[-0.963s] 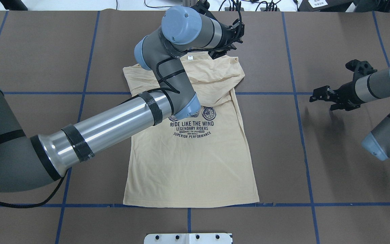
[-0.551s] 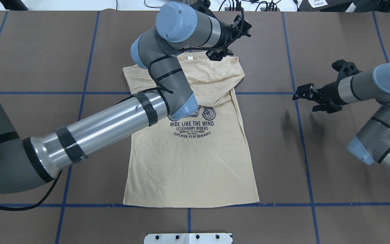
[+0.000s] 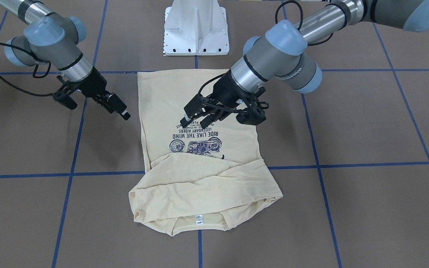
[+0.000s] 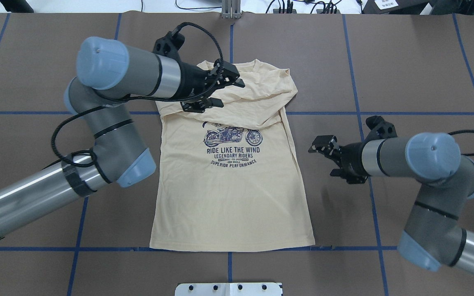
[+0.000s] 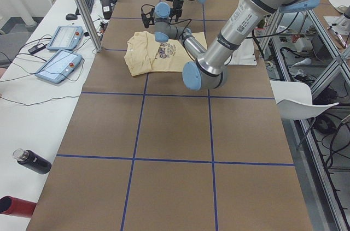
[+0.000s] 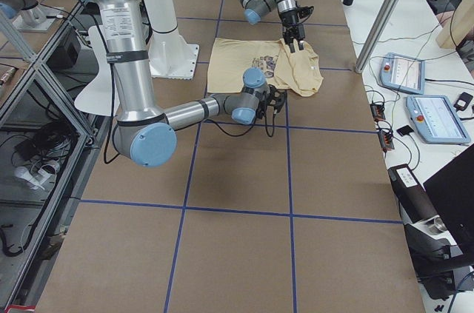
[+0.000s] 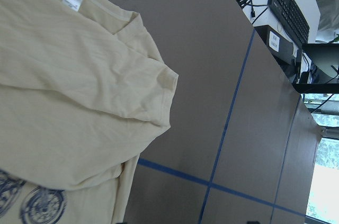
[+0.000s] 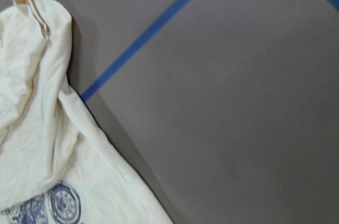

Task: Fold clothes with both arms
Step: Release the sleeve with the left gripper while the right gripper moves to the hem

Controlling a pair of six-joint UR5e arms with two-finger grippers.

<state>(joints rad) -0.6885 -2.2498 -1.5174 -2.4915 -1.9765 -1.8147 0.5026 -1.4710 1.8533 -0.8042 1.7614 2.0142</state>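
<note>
While the T-shirt (image 4: pixel 233 193) lies as it did a second ago, flat and front up in the middle of the table (image 4: pixel 405 61) with both sleeves folded across the chest and the hem toward the robot, the two arms have changed their places. The left arm (image 4: pixel 109 123), which before reached across the shirt and covered the motorcycle print (image 4: pixel 233 136) with its elbow, is now drawn back to the left side, so the whole print is free to see. The left pincer (image 4: pixel 228 92) has left the far right shoulder and hangs over the folded sleeves close to the collar, with its fingers spread apart and no fabric between them. The right arm (image 4: pixel 426 164) has come in from the table's right edge. The right pincer (image 4: pixel 324 161) is now just beside the right edge of the shirt, level with the print, apart from the cloth, its fingers also spread and gripping nothing. In the overhead view the left pincer stands in front of the neck label; the label (image 3: pixel 199 220) shows in the front-facing view, at the collar edge. Blue tape lines (image 4: pixel 368 172) divide the brown table into squares, and the white pedestal (image 4: pixel 228 289) stands at the near edge, behind the hem. On the white side bench, two tablets (image 5: pixel 57 64) and a dark bottle (image 5: pixel 33 161) lie well apart from the shirt.
</note>
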